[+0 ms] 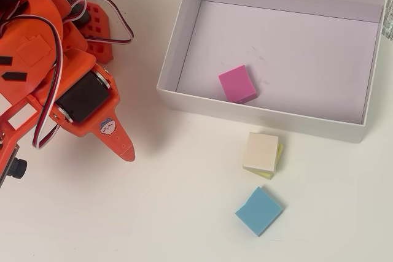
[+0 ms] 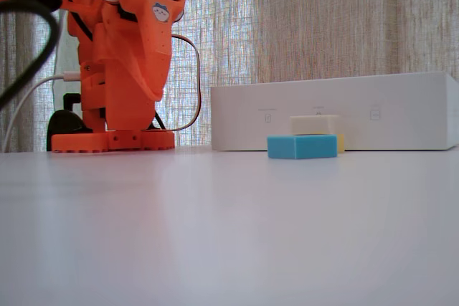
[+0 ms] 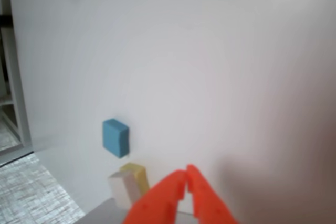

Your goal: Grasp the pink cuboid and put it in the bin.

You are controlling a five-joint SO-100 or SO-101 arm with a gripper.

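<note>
The pink cuboid [image 1: 237,83] lies flat on the floor of the bin [image 1: 174,48], near its front wall. In the fixed view the bin [image 2: 401,116] is a low white box and the pink cuboid is hidden inside it. My orange gripper [image 1: 126,151] is drawn back at the left of the overhead view, well apart from the bin, empty. In the wrist view the gripper [image 3: 186,174] shows its two orange fingertips touching, shut on nothing. The arm stands folded at the left of the fixed view.
A cream block on a yellow block [image 1: 261,153] lies just outside the bin's front wall, a light blue block [image 1: 258,210] a little nearer. All show in the fixed view [image 2: 314,125] [image 2: 302,146] and wrist view [image 3: 127,183] [image 3: 115,137]. A curtain hangs behind.
</note>
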